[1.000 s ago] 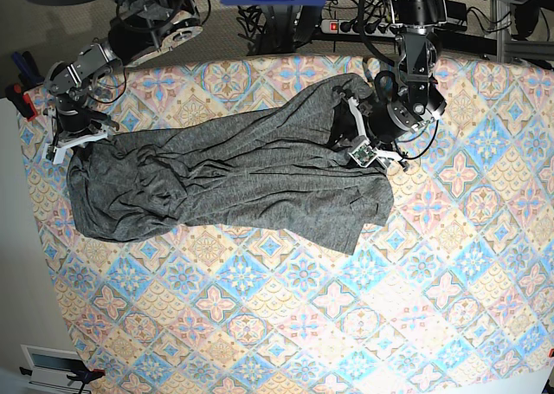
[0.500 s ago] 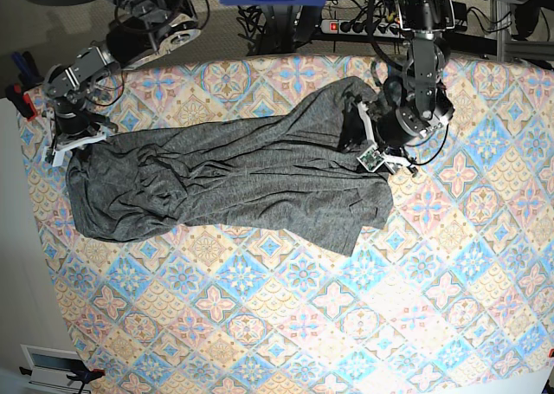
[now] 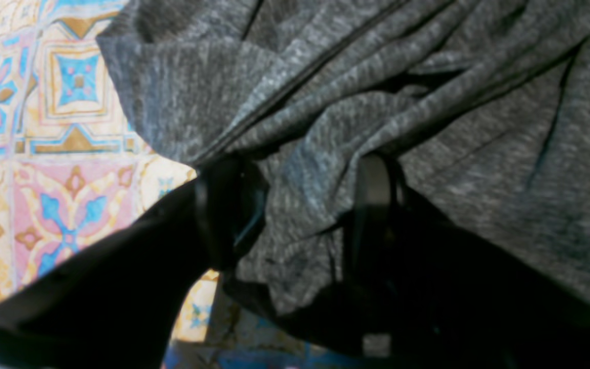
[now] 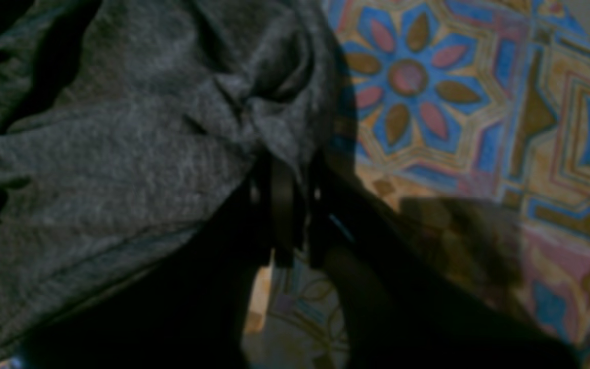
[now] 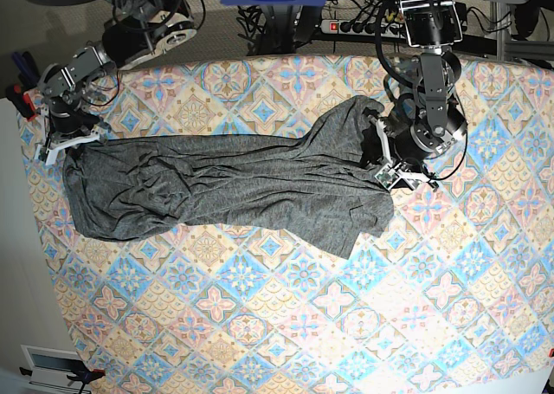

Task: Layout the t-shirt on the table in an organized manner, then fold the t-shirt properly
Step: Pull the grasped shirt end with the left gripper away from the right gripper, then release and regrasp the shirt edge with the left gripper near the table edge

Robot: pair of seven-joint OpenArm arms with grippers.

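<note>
Two arms reach low over the table (image 5: 286, 325), only the right end effector clamping the t-shirt (image 5: 225, 186).

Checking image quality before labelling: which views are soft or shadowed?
Base view: sharp, evenly lit, dark heather-grey knit t-shirt and floral tiled tablecloth crisp. Left wrist view: mildly soft, gripper in dark silhouette. Right wrist view: blurriest, gripper underexposed, its shadow darkening the cloth.

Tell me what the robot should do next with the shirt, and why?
Probably close the left gripper on the shirt too, then pull the two ends apart. Only the right gripper pinches an end of the shirt, and it lies bunched and creased on the table, not spread flat.
</note>
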